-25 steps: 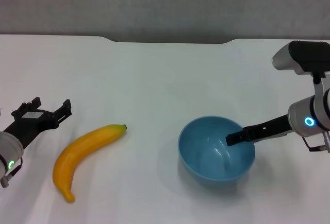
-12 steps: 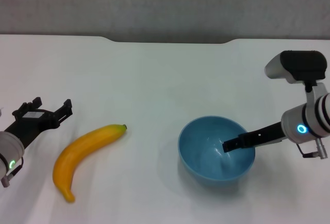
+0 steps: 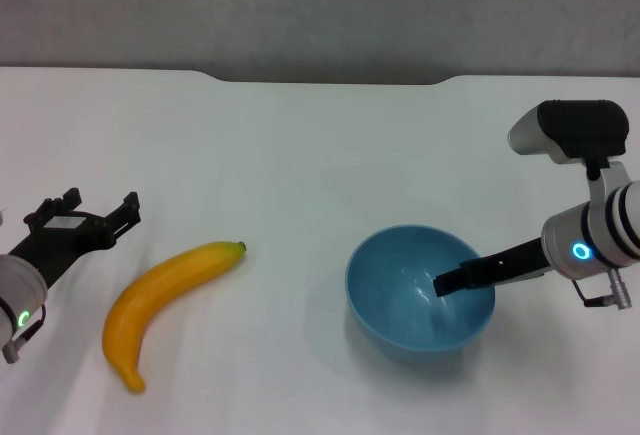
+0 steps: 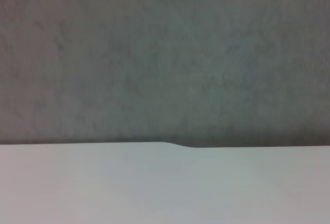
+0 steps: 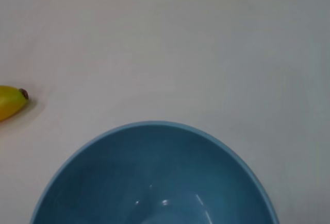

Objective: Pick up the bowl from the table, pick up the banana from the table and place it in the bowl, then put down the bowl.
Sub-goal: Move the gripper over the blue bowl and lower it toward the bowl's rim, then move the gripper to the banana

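Observation:
The light-blue bowl (image 3: 405, 295) stands on the white table (image 3: 300, 145) right of centre. It fills the lower part of the right wrist view (image 5: 154, 183). My right gripper (image 3: 446, 281) reaches in over the bowl's right rim, its dark tip low inside the bowl. The yellow banana (image 3: 165, 290) lies on the table to the left, stem tip toward the bowl; its stem end shows in the right wrist view (image 5: 9, 102). My left gripper (image 3: 98, 213) is open and empty, just left of the banana, apart from it.
The table's far edge has a shallow notch (image 3: 330, 80) with a grey wall behind it. The left wrist view shows only the tabletop (image 4: 154, 188) and that wall.
My right arm has shifted a little to the left and its tip has sunk slightly deeper into the bowl. Bowl, banana and left arm have not moved.

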Tool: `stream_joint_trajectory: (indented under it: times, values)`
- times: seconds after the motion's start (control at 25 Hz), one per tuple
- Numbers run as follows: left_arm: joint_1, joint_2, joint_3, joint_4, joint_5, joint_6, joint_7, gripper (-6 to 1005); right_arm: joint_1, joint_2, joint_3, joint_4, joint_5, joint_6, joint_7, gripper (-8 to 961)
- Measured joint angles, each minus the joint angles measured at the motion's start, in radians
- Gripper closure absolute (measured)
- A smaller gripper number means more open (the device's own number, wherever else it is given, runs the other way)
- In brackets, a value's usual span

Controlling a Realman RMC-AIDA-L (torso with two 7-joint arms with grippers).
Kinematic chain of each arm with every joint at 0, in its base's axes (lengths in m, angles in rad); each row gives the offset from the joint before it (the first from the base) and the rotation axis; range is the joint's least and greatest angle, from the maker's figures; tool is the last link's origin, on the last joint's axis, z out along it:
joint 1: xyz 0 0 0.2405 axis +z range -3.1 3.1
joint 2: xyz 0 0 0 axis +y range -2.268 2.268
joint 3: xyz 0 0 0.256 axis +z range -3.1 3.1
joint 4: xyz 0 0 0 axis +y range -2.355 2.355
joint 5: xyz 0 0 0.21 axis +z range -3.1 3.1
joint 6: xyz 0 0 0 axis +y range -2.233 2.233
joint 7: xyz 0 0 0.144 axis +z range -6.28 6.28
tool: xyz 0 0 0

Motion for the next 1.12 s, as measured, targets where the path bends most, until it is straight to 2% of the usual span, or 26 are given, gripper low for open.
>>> stream_joint_trajectory:
  times: [0.44,0.84,1.12]
  values:
    - [0.004,0.0,-0.002,0.0,-0.001,0.0,0.001,118,-0.001,-0.002,-0.002,0.001,-0.008,-0.007,-0.009,548]
    - [0.012,0.0,-0.01,0.0,-0.001,-0.001,0.002,118,-0.009,-0.003,-0.009,-0.004,-0.009,-0.015,-0.046,789]
    - [0.023,0.001,-0.008,0.0,-0.001,-0.004,-0.004,118,-0.013,-0.002,-0.011,-0.017,-0.007,-0.019,-0.048,910]
